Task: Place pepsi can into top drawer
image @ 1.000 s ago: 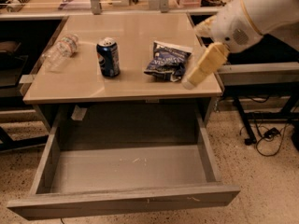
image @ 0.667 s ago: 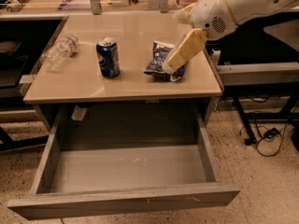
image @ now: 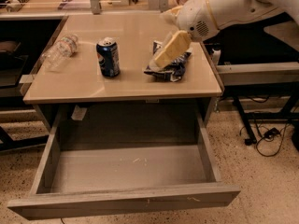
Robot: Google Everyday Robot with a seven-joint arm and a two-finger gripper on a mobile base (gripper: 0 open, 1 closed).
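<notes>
The pepsi can (image: 108, 57) stands upright on the beige tabletop (image: 131, 85), left of centre. The top drawer (image: 126, 202) is pulled fully open below the table, and its pale grey floor holds nothing. My gripper (image: 169, 52), pale yellow at the end of the white arm (image: 224, 6), hangs over the dark blue and white snack bag (image: 176, 70). It is to the right of the can, about a can's height away, and touches nothing that I can see.
A clear plastic water bottle (image: 58, 53) lies on its side at the table's left. Dark shelving stands at the left and a dark table frame at the right, with cables (image: 266, 136) on the speckled floor. Clutter sits on the counter behind.
My arm has swung left, from the table's right edge to above the snack bag, closer to the can. The can, bottle, bag and drawer have not moved.
</notes>
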